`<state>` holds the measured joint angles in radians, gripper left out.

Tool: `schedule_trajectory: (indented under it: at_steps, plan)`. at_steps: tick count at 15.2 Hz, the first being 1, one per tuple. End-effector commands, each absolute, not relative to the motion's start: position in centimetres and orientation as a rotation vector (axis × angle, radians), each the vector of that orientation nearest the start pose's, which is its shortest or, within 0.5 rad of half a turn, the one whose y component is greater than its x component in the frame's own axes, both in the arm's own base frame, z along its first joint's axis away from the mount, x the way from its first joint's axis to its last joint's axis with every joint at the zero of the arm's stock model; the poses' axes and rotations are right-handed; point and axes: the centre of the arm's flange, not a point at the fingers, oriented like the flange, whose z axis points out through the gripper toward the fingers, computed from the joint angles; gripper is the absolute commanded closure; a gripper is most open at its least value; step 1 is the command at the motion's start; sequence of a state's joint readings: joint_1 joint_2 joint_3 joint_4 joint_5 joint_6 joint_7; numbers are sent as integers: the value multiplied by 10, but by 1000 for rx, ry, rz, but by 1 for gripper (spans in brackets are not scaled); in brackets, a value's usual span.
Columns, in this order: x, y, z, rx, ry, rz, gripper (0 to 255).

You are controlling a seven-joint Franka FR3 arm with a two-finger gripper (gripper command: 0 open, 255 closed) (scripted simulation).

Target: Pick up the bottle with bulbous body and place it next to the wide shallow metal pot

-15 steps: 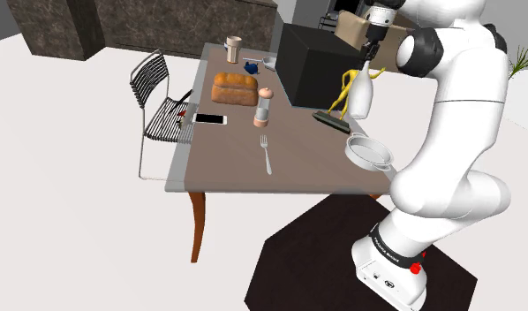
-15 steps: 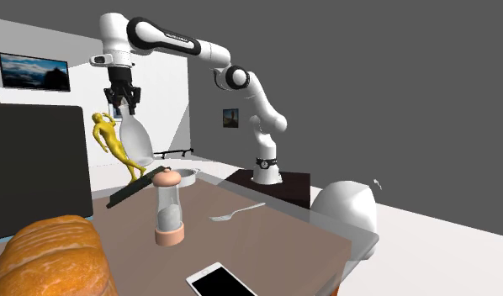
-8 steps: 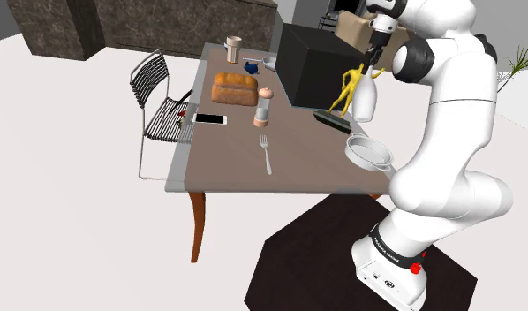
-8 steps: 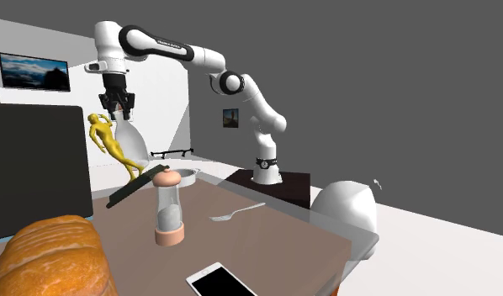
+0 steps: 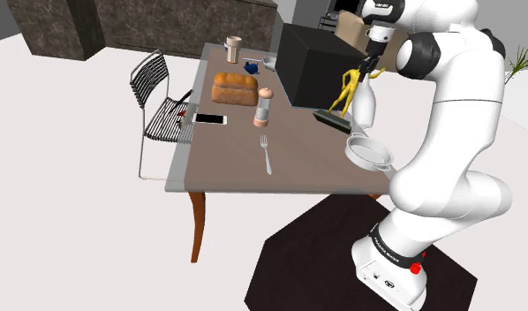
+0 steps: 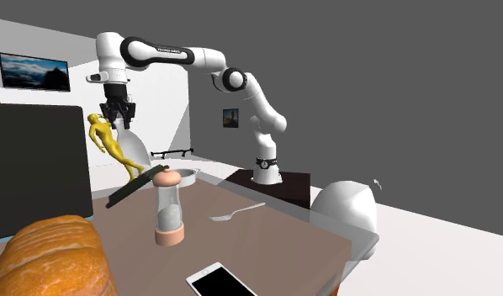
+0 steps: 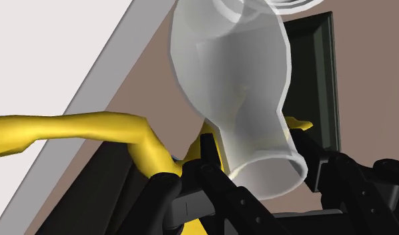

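Arm [image 5: 448, 132] white, bent up from its stand and out over the far side of the bench [image 5: 297, 163]. Black box [image 5: 311, 62] toward the back of the bench, wire chair [image 5: 161, 106] off the shoulder view's left edge of it. Loaf [image 5: 234, 88] near the box. Pot [image 5: 368, 152] at the bench edge nearest the stand: wide, shallow, pale, with a short handle. Just beyond it, yellow figure [image 5: 346, 91] on a dark base [image 5: 333, 119], and close beside the figure the bottle [image 5: 363, 99], translucent white, round-bellied, narrowing to a neck, leaning off upright in the second exterior view. Not possible to tell whether its foot is clear of the bench or resting on it. Fingers [image 7: 206, 153] closed on the neck just under the mouth, one to each side, both touching, nothing else between them. Likely handling: light, stiff, smooth-walled and so slippery, probably breakable if knocked or dropped. Neck the right place to hold, narrow enough to fit, with the flared lip above as a stop against sliding. Belly too wide and too rounded for a sure grip. With the weight hanging below the hold, prone to swing or pivot, so better moved slowly and kept off the figure's outstretched limbs. For setting down: bare bench beside the pot, not inside it, bottle brought upright before letting go. Smaller things well apart from all this: shaker [image 5: 264, 106], phone [image 5: 209, 118], fork [image 5: 266, 152].
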<state>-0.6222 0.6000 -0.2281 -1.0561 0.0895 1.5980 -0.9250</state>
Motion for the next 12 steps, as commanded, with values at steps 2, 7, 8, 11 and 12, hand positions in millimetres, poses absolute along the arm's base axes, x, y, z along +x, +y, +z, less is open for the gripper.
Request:
schedule_trajectory:
  at_steps: [2,7,8,11,12]
  plan:
    - [516,-498,470,-3119,-169,98,255]
    - [516,-498,443,-3119,-169,98,255]
    - [516,-498,443,-3119,-169,98,255]
    - [516,-498,443,-3119,-169,98,255]
    - [516,-498,443,-3119,-169,98,255]
